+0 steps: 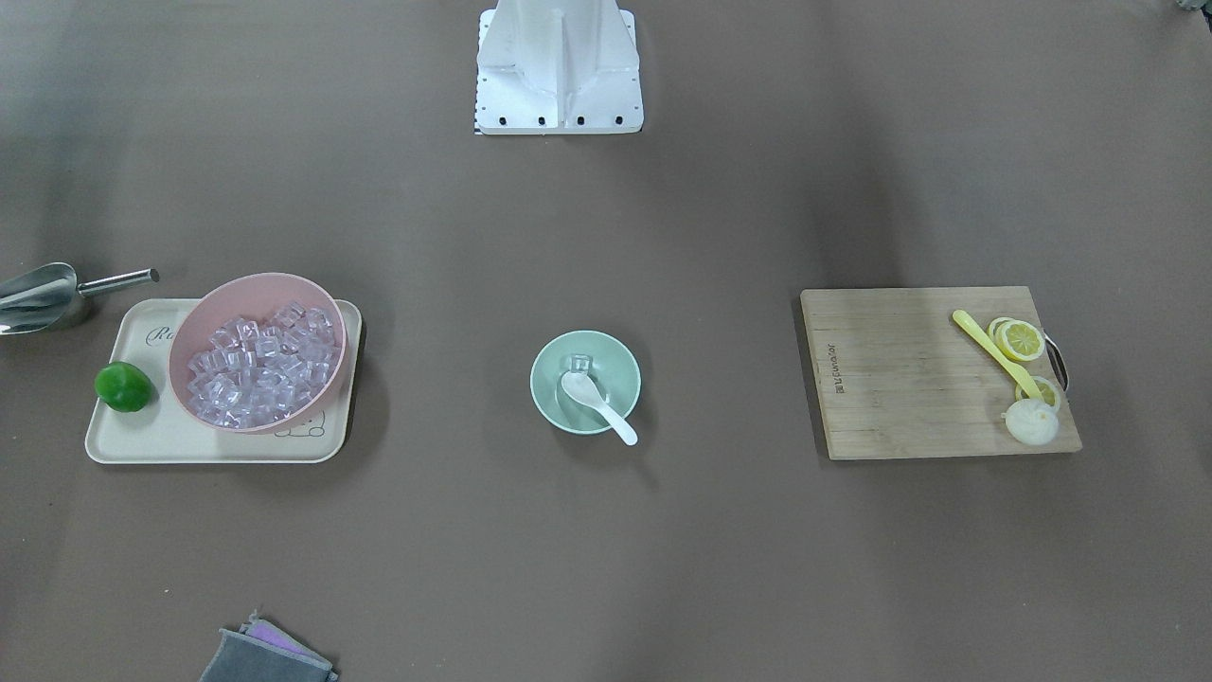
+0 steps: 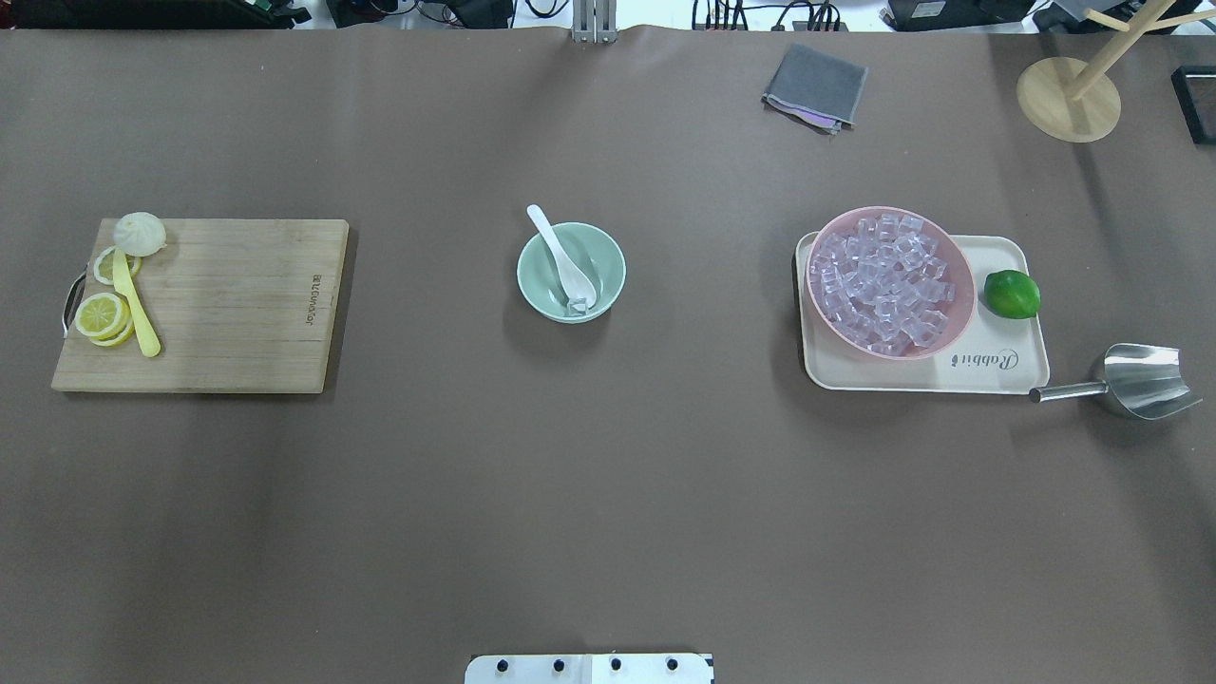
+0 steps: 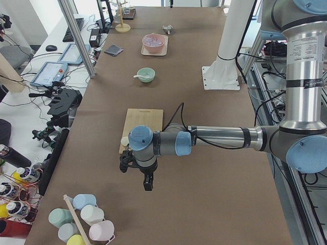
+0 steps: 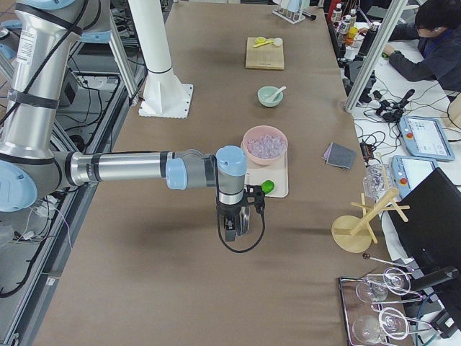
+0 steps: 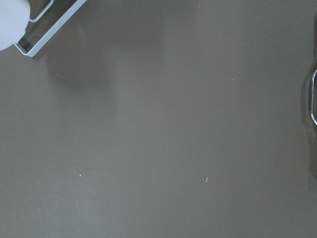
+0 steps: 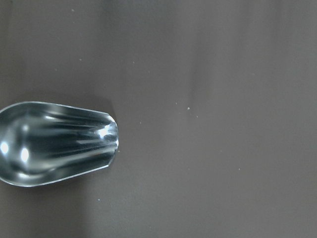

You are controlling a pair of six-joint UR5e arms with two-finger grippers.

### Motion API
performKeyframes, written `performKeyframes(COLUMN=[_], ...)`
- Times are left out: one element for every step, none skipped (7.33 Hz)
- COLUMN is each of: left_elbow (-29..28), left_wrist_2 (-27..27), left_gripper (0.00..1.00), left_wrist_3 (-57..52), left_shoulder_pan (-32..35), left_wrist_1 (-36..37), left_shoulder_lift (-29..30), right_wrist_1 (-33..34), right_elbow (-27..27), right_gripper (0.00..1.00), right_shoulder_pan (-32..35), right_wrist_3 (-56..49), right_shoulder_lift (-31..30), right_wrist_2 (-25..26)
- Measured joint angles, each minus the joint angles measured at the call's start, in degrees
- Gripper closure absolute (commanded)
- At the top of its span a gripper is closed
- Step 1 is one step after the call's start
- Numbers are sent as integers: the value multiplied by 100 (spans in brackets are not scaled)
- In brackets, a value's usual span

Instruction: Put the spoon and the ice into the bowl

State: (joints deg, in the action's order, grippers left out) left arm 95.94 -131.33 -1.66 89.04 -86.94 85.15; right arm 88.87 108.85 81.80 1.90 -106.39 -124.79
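Midway along the table (image 1: 606, 568) your bowl (image 1: 585, 382) already holds the spoon (image 1: 592, 400) and one ice cube (image 1: 579, 364), so the task looks done. Left claw (image 3: 147, 185) and right claw (image 4: 230, 233) hang far off; you cannot tell their opening. Just verify.

Glossy white spoon (image 1: 598, 403), shiny metal scoop (image 6: 54, 144).
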Motion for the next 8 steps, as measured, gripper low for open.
performKeyframes(left_elbow=[163,356,490,505,450,414,392,379], left_wrist_2=[0,7,26,46,51,56,60,64], left_gripper=[0,1,0,0,0,0,0,0], left_wrist_3=[-16,-42,-59,-64,-64,-63,-62,-62], left_shoulder_pan=[2,2,-2,-9,-9,-5,-3,-1], left_wrist_1=[-5,-21,-34,-39,-42,-42,-43,-43], left_shoulder_lift=[-59,-166,-235,-264,-277,-283,-286,-298], right_wrist_1=[-1,-1,-2,-2,-2,-2,-2,-2], right_elbow=[-28,-45,-84,-157,-239,-297,-351,-400], right_gripper=[0,0,0,0,0,0,0,0], right_shoulder_pan=[23,32,35,37,37,38,38,38], right_wrist_3=[-1,3,5,2,4,11,13,7], right_shoulder_lift=[-56,-66,-56,-40,-29,-26,-23,-23], right_wrist_2=[-16,-46,-107,-168,-220,-266,-289,-291])
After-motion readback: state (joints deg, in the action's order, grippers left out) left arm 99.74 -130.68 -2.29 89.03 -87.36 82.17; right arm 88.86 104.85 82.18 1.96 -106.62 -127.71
